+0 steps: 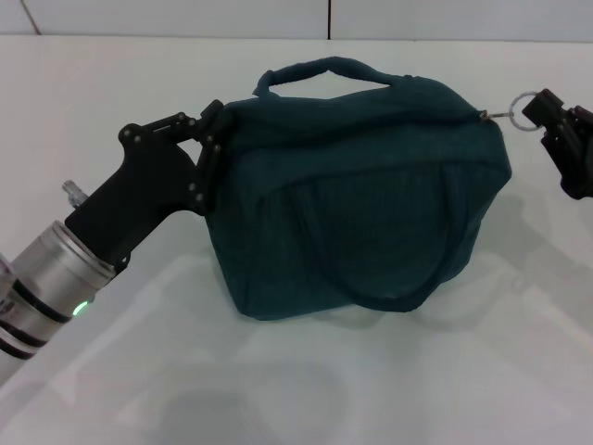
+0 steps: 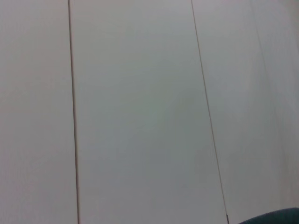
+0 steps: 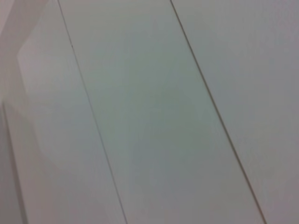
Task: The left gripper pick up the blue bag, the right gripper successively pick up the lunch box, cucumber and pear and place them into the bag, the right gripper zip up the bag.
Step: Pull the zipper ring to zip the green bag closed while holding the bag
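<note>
The bag (image 1: pixel 361 185) occupies the centre of the head view, standing on the white table (image 1: pixel 306 389). Its top appears closed; we cannot make out the zipper line itself, and nothing of its contents is visible. One handle (image 1: pixel 320 69) arches above the top edge; the second hangs down the near face. The ring pull (image 1: pixel 522 99) projects from the bag's upper right corner.

The left gripper (image 1: pixel 211 139) enters from the lower left of the frame, its silver wrist cut off by the frame edge. Its fingers meet the bag's upper left corner and appear clamped narrowly on the fabric there, though the contact point is partly hidden by the dark fabric.

The right gripper (image 1: pixel 547 109) sits at the right edge of the frame, mostly cut off. Its tips touch the ring pull and seem closed on it; we cannot confirm the grip fully.

The left wrist view shows only pale panels with seams, plus a sliver of the bag (image 2: pixel 275 218) at the lower right corner. The right wrist view shows pale panels only.
</note>
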`<state>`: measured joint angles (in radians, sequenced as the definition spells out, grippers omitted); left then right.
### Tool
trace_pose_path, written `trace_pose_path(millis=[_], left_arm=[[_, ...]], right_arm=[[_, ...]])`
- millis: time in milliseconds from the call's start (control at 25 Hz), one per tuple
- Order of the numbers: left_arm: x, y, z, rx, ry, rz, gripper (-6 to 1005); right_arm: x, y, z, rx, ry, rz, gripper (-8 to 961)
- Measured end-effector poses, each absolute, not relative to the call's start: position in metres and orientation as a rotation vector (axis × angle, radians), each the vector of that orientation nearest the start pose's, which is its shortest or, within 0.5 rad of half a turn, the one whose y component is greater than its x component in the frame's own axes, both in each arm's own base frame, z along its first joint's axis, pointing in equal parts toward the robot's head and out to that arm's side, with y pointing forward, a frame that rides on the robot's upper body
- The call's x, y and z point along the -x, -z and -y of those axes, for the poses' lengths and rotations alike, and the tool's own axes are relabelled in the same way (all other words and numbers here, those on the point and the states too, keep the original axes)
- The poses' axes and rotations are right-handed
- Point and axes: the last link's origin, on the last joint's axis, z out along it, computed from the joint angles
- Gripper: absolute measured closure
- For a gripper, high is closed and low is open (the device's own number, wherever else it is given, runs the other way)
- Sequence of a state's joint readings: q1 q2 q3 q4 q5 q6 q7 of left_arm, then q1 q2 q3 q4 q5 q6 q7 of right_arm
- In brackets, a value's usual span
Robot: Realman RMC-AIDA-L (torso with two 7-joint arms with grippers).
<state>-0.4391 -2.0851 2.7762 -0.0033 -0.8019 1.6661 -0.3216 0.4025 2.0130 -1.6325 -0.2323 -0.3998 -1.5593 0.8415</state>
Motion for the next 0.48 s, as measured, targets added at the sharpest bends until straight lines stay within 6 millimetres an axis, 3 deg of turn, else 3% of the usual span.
trace_pose_path(millis=[200,440,480], left_arm=[[0.275,0.031,-0.276,2.023,1.087,0.161,944],[0.273,0.032,-0.277,2.033,1.091,0.152,945],[0.272,0.032,-0.277,2.035,1.092,0.149,945]], right_arm=[[-0.265,0.000,-0.298,2.112,-1.376,-0.509,880],[-0.279,-0.010,-0.290,2.045,-1.347,-0.510,845],[-0.284,-0.011,-0.288,2.040,-1.316,-0.497,776]])
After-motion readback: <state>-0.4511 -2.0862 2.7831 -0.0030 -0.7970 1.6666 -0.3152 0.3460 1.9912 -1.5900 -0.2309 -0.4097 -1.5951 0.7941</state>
